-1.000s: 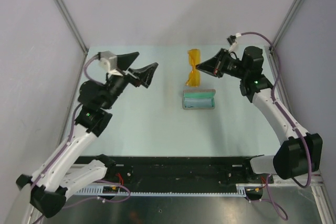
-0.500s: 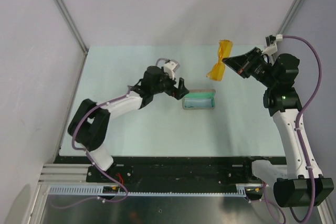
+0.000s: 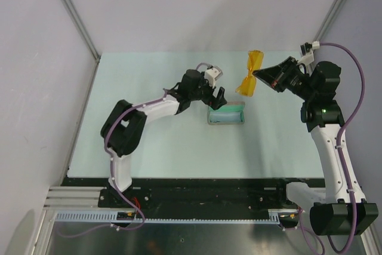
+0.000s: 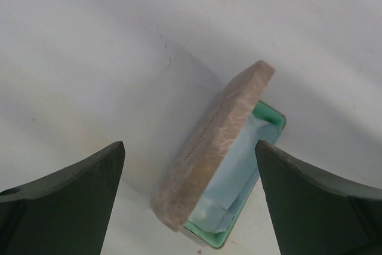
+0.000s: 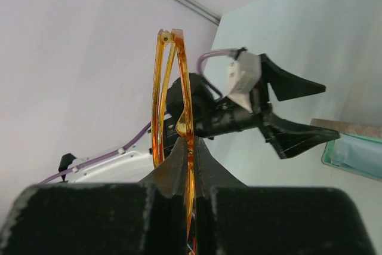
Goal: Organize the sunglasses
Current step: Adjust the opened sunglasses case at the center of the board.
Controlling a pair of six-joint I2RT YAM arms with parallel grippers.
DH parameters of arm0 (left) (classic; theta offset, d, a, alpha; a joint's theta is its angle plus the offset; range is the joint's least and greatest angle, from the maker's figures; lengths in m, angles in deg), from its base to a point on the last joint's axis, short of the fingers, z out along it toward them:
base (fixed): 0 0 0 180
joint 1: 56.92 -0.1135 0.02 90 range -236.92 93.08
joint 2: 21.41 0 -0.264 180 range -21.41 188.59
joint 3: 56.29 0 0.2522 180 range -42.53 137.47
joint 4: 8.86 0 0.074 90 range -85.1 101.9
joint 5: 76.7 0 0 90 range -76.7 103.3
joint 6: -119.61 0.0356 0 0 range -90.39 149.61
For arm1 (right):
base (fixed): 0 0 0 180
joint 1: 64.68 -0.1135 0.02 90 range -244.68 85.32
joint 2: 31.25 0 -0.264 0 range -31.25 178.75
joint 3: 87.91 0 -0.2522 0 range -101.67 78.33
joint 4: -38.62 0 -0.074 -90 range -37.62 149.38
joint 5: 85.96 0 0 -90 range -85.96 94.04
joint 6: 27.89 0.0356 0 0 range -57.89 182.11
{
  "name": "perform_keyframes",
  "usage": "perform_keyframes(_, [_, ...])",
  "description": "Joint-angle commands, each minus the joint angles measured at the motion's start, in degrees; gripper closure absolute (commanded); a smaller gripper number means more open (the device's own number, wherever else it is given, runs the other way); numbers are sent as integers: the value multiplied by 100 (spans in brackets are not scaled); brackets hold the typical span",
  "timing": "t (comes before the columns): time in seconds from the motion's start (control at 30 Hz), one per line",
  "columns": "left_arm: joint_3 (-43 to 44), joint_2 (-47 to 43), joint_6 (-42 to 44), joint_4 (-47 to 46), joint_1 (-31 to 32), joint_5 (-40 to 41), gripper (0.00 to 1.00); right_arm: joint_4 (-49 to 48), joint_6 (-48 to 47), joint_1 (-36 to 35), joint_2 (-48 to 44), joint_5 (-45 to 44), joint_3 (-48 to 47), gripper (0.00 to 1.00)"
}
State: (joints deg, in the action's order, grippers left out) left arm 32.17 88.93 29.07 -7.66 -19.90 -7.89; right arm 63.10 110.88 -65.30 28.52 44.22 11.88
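Pinching sunglasses (image 3: 246,84) tight in right gripper (image 3: 256,74); holding left gripper (image 3: 213,98) spread wide, open case (image 4: 218,141) just ahead of it.

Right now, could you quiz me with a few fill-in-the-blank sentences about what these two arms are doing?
The right fingers pinch the orange ____, held up in the air.
The left fingers are spread ____ near the case, holding nothing.
Inside the case lies a light ____ cloth.
Missing words: sunglasses; open; blue.
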Motion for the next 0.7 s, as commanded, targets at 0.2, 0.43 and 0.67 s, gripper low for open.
perform_keyframes(0.2, [599,567,185,464,87,-631,6,27,-114,18,-44,121,-157,100])
perform_keyframes(0.43, [502,628,335,517,174,-729,15,114,-149,18,-18,104,-157,100])
perform_keyframes(0.67, [704,848,396,843,201,-246,35,194,-219,18,-53,86,-157,100])
